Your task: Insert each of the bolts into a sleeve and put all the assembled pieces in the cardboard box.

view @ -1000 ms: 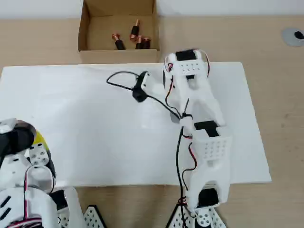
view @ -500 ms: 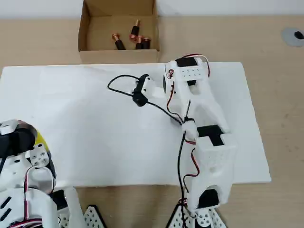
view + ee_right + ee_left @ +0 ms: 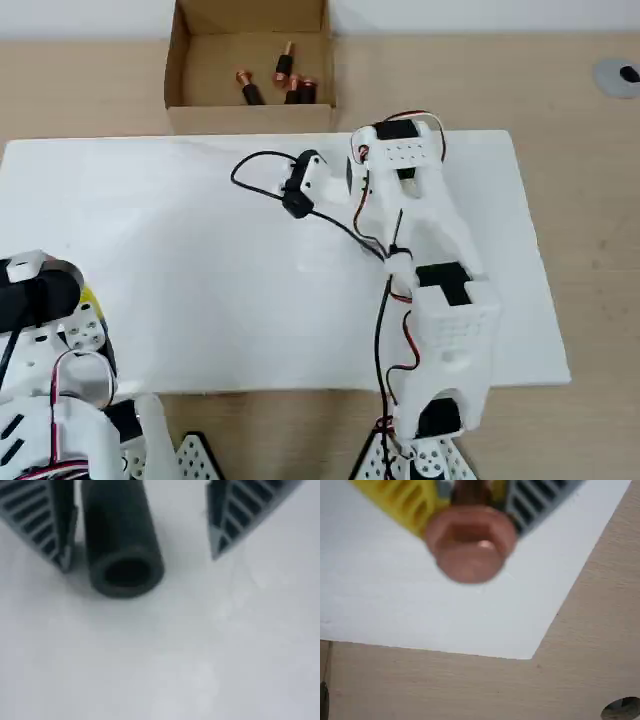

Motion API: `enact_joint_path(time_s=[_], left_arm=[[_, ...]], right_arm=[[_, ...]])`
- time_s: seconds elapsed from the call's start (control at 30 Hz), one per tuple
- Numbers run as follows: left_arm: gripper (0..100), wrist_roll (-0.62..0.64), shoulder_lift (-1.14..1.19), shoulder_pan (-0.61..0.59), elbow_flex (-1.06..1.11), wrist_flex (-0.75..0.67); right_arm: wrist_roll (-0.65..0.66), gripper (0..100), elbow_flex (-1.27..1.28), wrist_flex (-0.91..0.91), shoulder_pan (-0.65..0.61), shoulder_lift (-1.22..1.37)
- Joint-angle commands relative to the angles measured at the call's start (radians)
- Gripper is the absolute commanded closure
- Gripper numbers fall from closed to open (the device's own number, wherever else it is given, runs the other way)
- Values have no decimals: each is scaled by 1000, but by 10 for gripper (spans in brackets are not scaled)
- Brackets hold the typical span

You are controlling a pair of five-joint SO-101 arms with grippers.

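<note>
White sheet [image 3: 180, 260] lies on the wooden table [image 3: 590, 200], near the cardboard box [image 3: 250, 118].

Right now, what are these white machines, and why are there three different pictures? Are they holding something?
These are two robot arms standing side by side at a wooden table. One picture looks down from above. In it the left arm sits near a corner of the white sheet, and the right arm stretches across it. The other two pictures come from little cameras on each arm's wrist. The left gripper pinches a copper bolt, its head facing the camera. The right gripper is open, with a black sleeve between its fingers on the sheet. Beyond the sheet stands the cardboard box, holding some finished pieces: bolts pushed into sleeves.
</note>
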Motion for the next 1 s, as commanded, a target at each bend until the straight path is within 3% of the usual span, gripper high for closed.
enact_joint_path(time_s=[0.0, 0.13, 0.3, 0.67, 0.97], left_arm=[[994, -5, -5, 9, -8, -52], [994, -6, -5, 9, -8, -77], [994, -14, -5, 9, -8, -77], [994, -40, -5, 9, -8, -77], [995, -21, -5, 9, -2, -103]], right_arm=[[-14, 829, 35, 5, -2, 90], [-18, 843, 35, 5, -1, 93], [-48, 985, 35, 0, -2, 94], [-150, 984, -42, 20, 1, 88], [-345, 989, -456, 229, 2, 88]])
